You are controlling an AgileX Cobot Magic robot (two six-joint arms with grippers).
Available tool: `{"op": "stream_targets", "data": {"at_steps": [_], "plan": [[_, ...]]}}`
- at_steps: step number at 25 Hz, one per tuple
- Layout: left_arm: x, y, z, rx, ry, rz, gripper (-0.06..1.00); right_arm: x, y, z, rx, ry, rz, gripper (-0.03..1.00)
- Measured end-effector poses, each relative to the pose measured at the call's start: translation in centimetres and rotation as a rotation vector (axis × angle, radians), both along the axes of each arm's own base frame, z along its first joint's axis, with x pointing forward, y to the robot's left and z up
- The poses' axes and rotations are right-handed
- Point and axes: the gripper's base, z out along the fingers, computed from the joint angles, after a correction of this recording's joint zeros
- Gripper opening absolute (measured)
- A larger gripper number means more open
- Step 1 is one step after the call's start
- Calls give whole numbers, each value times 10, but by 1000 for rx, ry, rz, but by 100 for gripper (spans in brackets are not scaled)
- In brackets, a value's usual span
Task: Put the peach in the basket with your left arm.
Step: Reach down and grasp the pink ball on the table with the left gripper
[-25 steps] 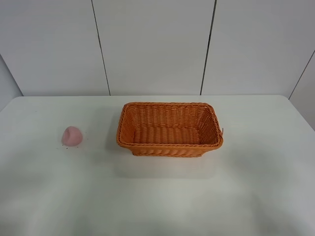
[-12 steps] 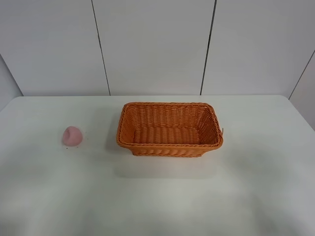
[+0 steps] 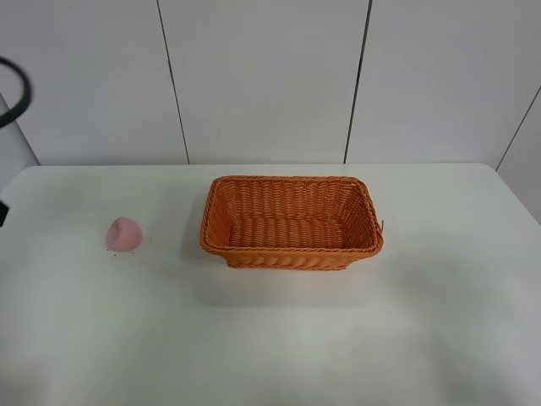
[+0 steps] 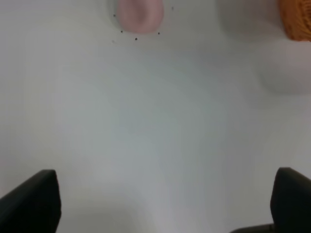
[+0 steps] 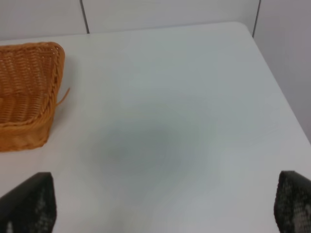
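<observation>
The pale pink peach [image 3: 124, 233] lies on the white table, left of the orange wicker basket [image 3: 292, 222], which is empty. In the left wrist view the peach [image 4: 138, 14] is ahead of my left gripper [image 4: 163, 201], well apart from it, with a basket corner [image 4: 296, 19] off to one side. The left gripper is open and empty; only its two dark fingertips [image 4: 34, 201] show. My right gripper [image 5: 163, 204] is open and empty, with the basket's end [image 5: 26, 92] ahead of it to one side.
A black cable loop of the left arm [image 3: 15, 89] shows at the left edge of the high view. The white table [image 3: 270, 338] ends at a panelled wall [image 3: 262, 76] behind. A loose wicker strand [image 5: 63, 95] sticks out of the basket's corner.
A black cable loop and a dark bit of the left arm have come into the high view at its left edge. The peach and the basket have not moved.
</observation>
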Motion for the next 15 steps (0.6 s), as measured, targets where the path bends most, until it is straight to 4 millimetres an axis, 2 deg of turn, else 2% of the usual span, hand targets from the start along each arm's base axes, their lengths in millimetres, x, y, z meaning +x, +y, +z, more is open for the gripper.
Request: {"op": "stream_targets", "data": {"at_steps": [4,7,10,15], "plan": [[74,0,-15,2,119,-4,96,0,0,0,0,0,0,69],[124,0,-39,2,202,-10,96,0,0,0,0,0,0,69],[164,0,-66,2,268,-10,96,0,0,0,0,0,0,69],[216,0,-111,1,340,-11,96,0,0,0,0,0,0,69]]}}
